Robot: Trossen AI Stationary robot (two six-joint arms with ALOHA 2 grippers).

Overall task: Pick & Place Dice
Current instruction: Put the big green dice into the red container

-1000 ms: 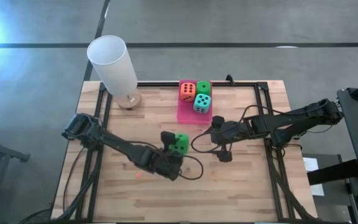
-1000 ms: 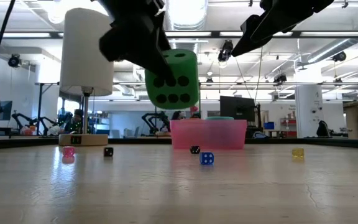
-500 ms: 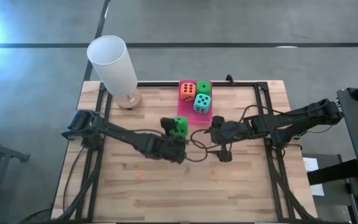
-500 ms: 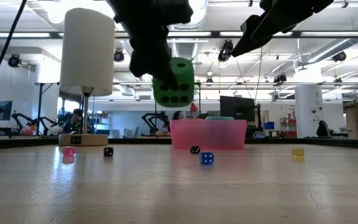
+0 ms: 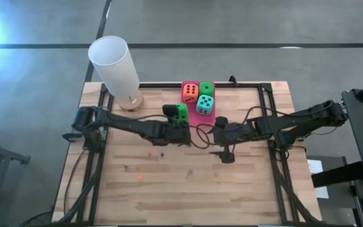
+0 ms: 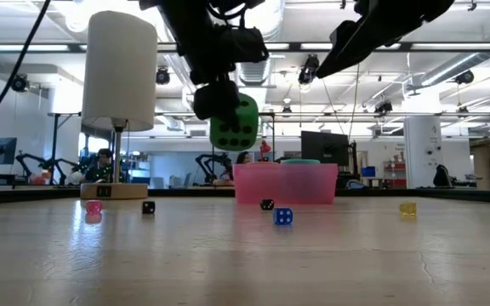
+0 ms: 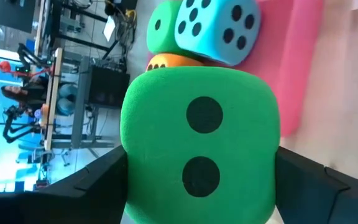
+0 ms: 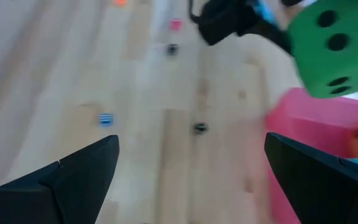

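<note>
My left gripper [image 5: 176,121] is shut on a bright green die [image 5: 181,113], held in the air just left of the pink tray [image 5: 186,117]. In the low view this die [image 6: 234,124] hangs well above the table. The tray holds an orange-red die [image 5: 190,91], a second green die [image 5: 206,89] and a teal die [image 5: 205,104]. My right gripper [image 5: 216,135] hovers open near the tray's near right corner, touching nothing. My left gripper pinches the green die [image 7: 201,143] between its two fingers [image 7: 98,180], one on each of two opposite side faces. The fingers come slanting from the near left and above. The die is lifted clear of the table, its two-pip face toward the wrist camera.
A white cylinder lamp [image 5: 115,63] stands on a round wooden base [image 5: 130,101] at the far left corner. Several tiny dice lie on the wood: pink [image 6: 94,206], black [image 6: 148,206], black [image 6: 266,204], blue [image 6: 283,216], yellow [image 6: 407,208]. A cable loops between the grippers.
My left gripper has carried the green die from the table's middle toward the far edge, up to the pink tray's left side, staying shut on it. The die stays lifted clear and has turned a little in the low view.
</note>
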